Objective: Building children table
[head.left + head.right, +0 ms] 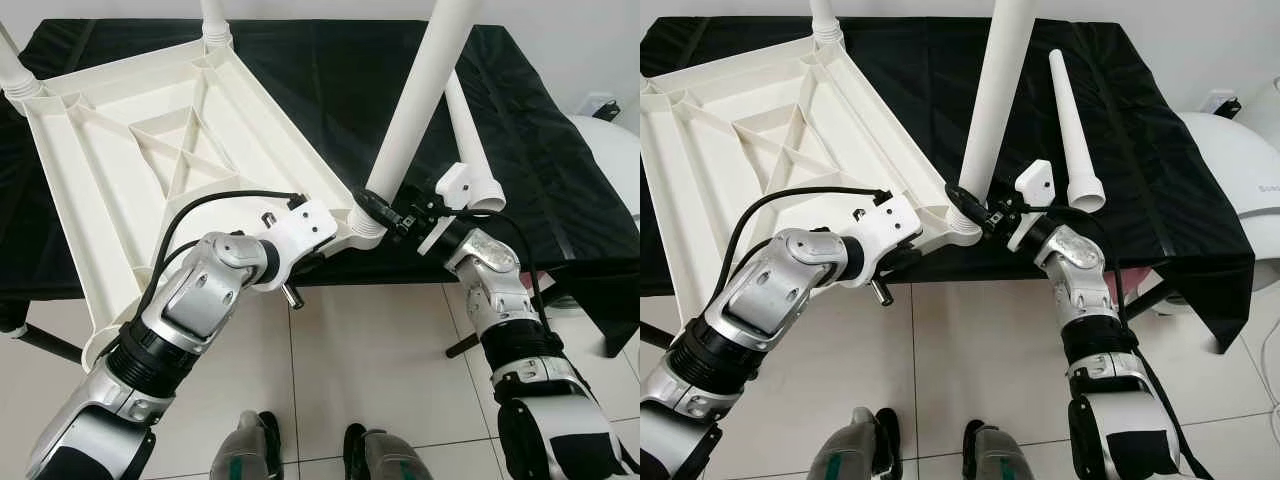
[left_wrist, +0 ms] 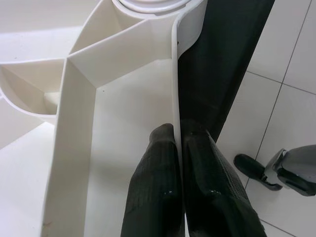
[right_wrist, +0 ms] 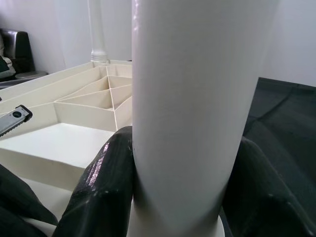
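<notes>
Three legs look seated in the upturned tabletop point(image 1: 150, 160), the right gripper point(image 1: 385, 212) clamped around the leg point(image 1: 415, 110) at its five-o'clock corner, the left gripper point(image 2: 178, 148) pinching the rim, one loose leg point(image 1: 1072, 125) unfitted at two o'clock.

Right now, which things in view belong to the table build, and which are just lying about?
Part of the job:
- upturned white tabletop, rim pinched by left pincer
- table leg at its corner socket, gripped by right pincer
- spare leg on the black cloth

Lying about:
- black cloth
- white appliance
</notes>
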You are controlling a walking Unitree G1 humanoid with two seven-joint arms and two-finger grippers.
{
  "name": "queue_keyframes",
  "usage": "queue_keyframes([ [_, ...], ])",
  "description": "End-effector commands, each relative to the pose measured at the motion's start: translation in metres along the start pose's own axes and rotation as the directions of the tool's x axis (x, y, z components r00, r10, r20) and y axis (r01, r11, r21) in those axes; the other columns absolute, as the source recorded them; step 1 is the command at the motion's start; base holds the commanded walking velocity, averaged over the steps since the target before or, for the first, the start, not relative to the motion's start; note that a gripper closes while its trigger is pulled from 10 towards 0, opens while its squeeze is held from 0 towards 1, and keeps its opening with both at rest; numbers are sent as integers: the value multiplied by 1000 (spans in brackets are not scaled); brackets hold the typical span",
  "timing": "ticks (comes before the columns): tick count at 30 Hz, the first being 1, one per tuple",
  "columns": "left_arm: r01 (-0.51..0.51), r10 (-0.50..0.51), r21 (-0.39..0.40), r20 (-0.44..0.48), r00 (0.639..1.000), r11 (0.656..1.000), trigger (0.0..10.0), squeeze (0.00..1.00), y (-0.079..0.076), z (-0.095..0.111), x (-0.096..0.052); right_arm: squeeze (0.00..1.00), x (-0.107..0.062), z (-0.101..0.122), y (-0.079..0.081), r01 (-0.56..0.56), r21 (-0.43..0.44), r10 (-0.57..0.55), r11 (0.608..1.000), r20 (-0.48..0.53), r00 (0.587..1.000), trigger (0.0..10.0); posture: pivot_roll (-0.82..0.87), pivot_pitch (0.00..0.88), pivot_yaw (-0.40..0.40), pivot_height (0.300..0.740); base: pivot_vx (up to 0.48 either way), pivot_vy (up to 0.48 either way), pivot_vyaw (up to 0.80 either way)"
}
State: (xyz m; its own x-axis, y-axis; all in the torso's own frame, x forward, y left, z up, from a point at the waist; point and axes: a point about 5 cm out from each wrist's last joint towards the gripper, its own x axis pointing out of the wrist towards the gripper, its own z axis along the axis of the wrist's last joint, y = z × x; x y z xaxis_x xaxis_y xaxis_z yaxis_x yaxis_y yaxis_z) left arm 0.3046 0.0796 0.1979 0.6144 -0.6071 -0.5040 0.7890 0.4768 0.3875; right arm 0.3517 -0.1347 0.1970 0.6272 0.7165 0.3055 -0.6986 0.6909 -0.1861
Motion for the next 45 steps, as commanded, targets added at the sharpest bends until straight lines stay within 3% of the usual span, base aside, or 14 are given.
queue_keyframes([
  [1,-35,32,45,50,998,998,10000,0,3,14,-5,0,-9,-12,1,41,43,-39,998,-46,998,10000,-20,181,-37,740,0,0,0],
  [17,-36,34,44,50,998,998,10000,0,4,14,-5,0,-11,-11,6,92,47,-91,995,-26,995,10000,-22,185,-36,740,0,0,0],
  [24,-40,38,43,50,998,998,10000,0,5,14,-5,0,-10,-9,15,106,53,-106,993,-2,994,10000,-22,185,-36,740,0,0,0],
  [45,-48,46,40,51,998,998,10000,0,8,14,-6,0,-10,-9,31,40,9,-40,999,-10,999,10000,-23,187,-32,740,0,0,0],
])
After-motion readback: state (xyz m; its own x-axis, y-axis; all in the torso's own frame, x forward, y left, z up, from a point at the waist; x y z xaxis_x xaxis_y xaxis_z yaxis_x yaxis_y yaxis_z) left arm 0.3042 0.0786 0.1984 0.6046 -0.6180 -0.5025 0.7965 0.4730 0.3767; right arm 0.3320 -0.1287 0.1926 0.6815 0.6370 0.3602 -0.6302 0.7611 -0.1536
